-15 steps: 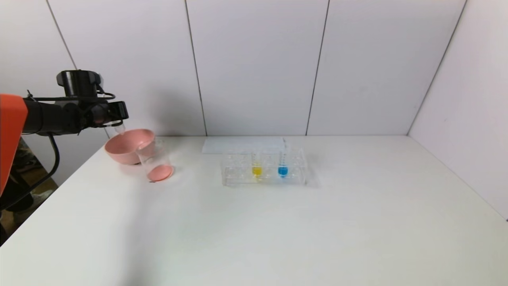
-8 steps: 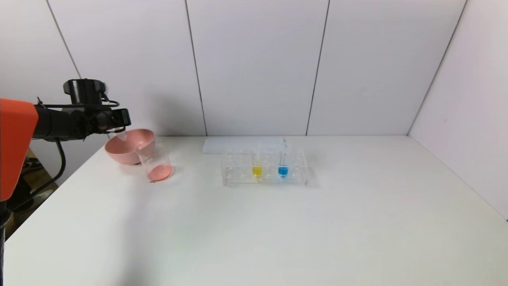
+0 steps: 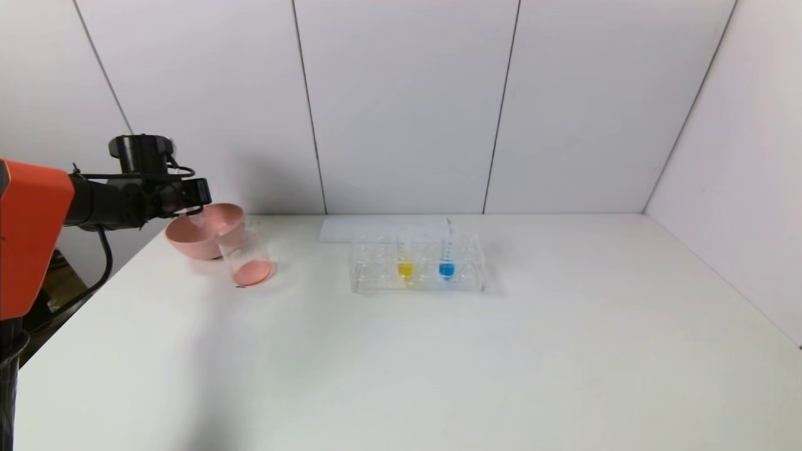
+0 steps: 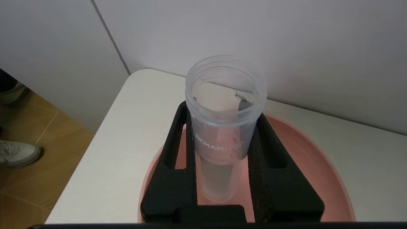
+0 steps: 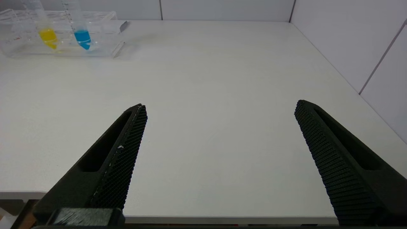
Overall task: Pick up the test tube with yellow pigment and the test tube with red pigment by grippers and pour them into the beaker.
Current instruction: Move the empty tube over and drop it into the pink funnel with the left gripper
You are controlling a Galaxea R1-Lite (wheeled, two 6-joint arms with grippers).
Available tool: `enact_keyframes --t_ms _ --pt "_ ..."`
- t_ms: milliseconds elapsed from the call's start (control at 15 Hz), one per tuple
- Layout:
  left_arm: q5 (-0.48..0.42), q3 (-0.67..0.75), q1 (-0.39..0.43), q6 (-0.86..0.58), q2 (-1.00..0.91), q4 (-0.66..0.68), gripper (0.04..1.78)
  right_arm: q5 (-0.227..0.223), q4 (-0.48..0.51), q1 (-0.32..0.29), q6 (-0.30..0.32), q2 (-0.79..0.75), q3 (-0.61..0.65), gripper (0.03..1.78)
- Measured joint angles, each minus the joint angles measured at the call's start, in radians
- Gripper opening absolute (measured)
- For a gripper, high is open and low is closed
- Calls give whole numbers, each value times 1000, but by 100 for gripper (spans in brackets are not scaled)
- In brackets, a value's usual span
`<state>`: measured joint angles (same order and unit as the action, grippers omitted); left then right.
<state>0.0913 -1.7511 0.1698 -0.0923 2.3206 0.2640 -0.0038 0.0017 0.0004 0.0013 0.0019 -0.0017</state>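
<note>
My left gripper [image 3: 195,193] is shut on a clear test tube [image 4: 222,140] and holds it over the pink bowl [image 3: 199,237]. The tube looks empty, with no red liquid showing; it is the red pigment tube. The beaker [image 3: 245,254] stands in front of the bowl, to its right, with pink-red liquid at its base. The test tube with yellow pigment [image 3: 406,262] stands upright in the clear rack [image 3: 376,275], and also shows in the right wrist view [image 5: 47,34]. My right gripper [image 5: 220,106] is open and empty above the table's near edge, outside the head view.
A blue-liquid tube [image 3: 446,263] stands in the rack to the right of the yellow one. A flat white sheet [image 3: 363,228] lies behind the rack. The bowl's rim [image 4: 305,156] lies under my left fingers, near the table's left edge. White walls close the back and right.
My left gripper has come down and slightly to the right with the tube, from above the bowl's far-left rim to just over the bowl. Nothing else has moved.
</note>
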Motion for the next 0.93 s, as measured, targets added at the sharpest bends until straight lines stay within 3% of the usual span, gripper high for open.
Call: enact_keyframes --t_ms 933 --pt "-26 -10 8 -2 24 0 47 0 0 0 0 0 0 170"
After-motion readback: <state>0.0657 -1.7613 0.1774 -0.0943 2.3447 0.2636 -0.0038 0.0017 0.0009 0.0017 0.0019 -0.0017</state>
